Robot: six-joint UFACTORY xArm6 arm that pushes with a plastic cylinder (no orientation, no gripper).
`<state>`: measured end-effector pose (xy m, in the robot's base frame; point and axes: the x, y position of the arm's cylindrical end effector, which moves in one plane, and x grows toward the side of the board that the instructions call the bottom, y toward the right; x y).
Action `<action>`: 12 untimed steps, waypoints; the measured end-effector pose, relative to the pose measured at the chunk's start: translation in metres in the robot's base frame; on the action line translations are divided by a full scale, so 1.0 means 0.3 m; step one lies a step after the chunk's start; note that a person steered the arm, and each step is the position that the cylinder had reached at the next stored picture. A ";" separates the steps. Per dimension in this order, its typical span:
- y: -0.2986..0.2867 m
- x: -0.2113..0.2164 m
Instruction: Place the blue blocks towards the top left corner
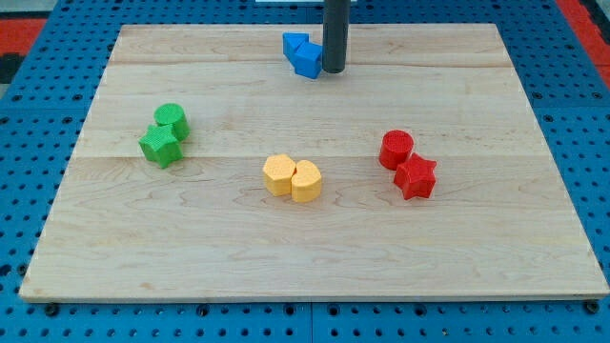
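Note:
Two blue blocks [303, 54] lie touching each other near the view's top edge, slightly left of centre; their shapes are hard to make out. My tip [333, 70] stands right against their right side, touching or nearly touching the nearer blue block. The rod rises straight up out of the view's top. The board's top left corner [124, 30] lies well to the left of the blue blocks.
A green cylinder [172, 119] and a green star [160, 145] sit together at the view's left. A yellow hexagon [278, 174] and a yellow rounded block [306, 180] touch at centre. A red cylinder [396, 149] and a red star [416, 176] sit at the right.

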<state>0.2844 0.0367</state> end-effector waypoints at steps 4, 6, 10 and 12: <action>0.034 0.016; 0.056 0.055; 0.117 0.058; 0.078 0.175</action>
<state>0.3369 0.0602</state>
